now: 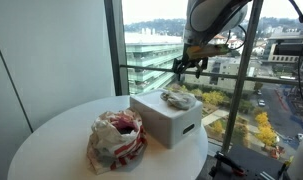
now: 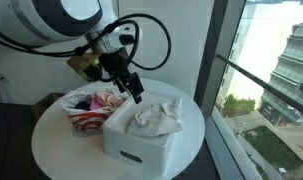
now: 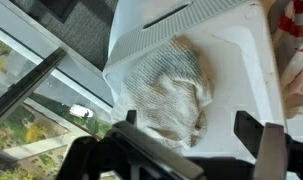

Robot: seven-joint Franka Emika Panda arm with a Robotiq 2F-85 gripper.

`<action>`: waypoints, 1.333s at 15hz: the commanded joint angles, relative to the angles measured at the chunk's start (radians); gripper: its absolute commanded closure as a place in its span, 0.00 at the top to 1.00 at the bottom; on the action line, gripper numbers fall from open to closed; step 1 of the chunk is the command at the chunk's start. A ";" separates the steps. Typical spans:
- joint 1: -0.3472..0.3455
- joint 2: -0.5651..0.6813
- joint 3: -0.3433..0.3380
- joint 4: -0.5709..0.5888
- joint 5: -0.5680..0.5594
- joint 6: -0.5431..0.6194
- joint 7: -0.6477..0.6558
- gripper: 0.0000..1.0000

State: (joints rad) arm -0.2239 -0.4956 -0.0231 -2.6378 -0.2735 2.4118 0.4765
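The cloth [image 3: 171, 90] lies crumpled on top of the white box [image 3: 246, 45], with the fingers [image 3: 253, 135] wide open just above it, holding nothing.

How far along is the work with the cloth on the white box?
Not yet done: the cloth lies crumpled on the white box. In hand: nothing; the gripper hangs open above it. Left: more fabric sits in the striped bag beside the box.

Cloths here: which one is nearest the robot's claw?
The pale crumpled cloth on the white box, below the gripper; the other cloths sit in the red-striped bag.
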 commanded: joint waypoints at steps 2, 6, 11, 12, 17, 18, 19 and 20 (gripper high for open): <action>0.000 0.172 -0.040 0.078 0.055 0.128 -0.121 1.00; 0.004 0.338 -0.040 0.142 0.059 0.200 -0.151 1.00; 0.008 0.497 -0.064 0.210 0.024 0.196 -0.138 1.00; 0.013 0.521 -0.070 0.219 0.025 0.194 -0.137 1.00; 0.036 0.596 -0.105 0.253 0.021 0.187 -0.135 0.69; 0.042 0.599 -0.110 0.256 0.018 0.189 -0.129 0.60; 0.047 0.595 -0.115 0.255 0.015 0.189 -0.126 0.52; 0.051 0.588 -0.117 0.252 0.016 0.189 -0.127 0.43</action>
State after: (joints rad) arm -0.2001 0.0807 -0.1119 -2.4015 -0.2503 2.5966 0.3550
